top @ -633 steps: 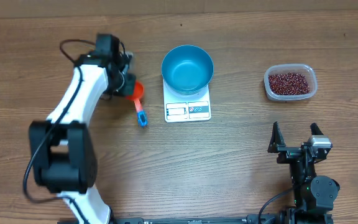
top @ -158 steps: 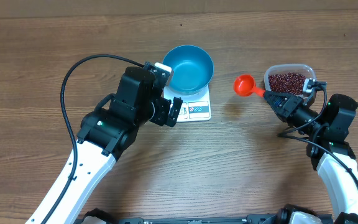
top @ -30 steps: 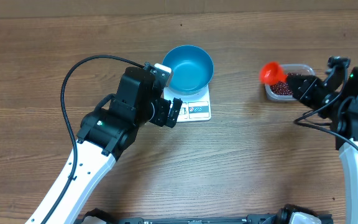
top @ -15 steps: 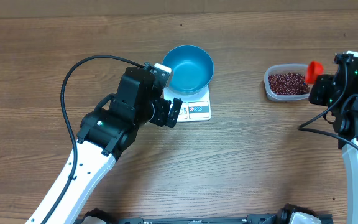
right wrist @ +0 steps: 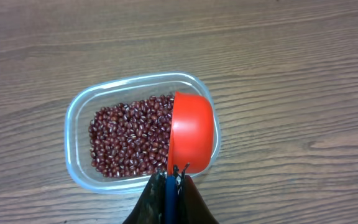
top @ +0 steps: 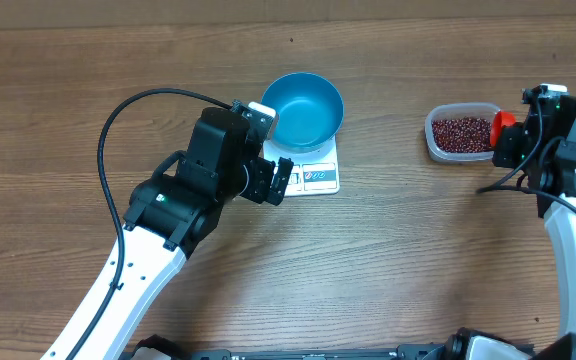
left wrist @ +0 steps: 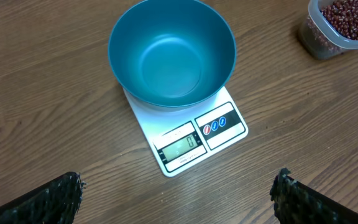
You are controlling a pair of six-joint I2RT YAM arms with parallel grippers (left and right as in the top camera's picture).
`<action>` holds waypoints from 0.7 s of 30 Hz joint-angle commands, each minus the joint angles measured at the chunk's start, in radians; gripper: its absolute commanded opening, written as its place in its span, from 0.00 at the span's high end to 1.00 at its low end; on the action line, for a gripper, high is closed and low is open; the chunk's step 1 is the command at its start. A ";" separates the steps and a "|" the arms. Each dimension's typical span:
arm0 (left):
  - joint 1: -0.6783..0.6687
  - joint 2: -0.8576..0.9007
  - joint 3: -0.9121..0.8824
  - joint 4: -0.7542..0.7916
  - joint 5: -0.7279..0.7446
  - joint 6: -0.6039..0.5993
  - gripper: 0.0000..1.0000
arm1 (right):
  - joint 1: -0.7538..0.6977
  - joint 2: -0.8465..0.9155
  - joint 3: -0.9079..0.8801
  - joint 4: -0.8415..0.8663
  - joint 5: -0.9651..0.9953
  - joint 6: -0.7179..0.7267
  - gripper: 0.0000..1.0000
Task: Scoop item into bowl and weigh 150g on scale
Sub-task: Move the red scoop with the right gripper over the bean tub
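Observation:
The blue bowl (top: 302,110) (left wrist: 171,53) stands empty on the white scale (top: 303,177) (left wrist: 194,140), whose display reads zero. My left gripper (top: 271,183) (left wrist: 179,190) hovers wide open just in front of the scale, holding nothing. To the right, the dark red beans (top: 461,132) (right wrist: 129,143) lie in a clear plastic tub (right wrist: 73,134). My right gripper (top: 516,140) (right wrist: 171,180) is shut on the blue handle of a red scoop (top: 505,121) (right wrist: 191,130). The scoop is turned on its side at the tub's right end, its cup edge above the beans.
A black cable (top: 118,120) arcs over the table from the left arm. The left arm's white body (top: 138,270) covers the near left of the wooden table. The table's far edge (top: 288,18) runs along the top of the overhead view.
My right gripper has carried the scoop from the tub's left rim across to its right end and tipped it sideways. The left arm has moved up and to the right.

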 commanded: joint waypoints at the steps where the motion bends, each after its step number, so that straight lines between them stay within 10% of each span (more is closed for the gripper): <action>1: 0.005 -0.008 0.005 0.004 0.011 -0.014 0.00 | -0.001 0.029 -0.002 0.018 0.006 -0.012 0.96; 21: 0.005 -0.008 0.005 0.004 0.011 -0.014 0.00 | -0.001 0.201 -0.002 0.031 -0.104 -0.030 0.96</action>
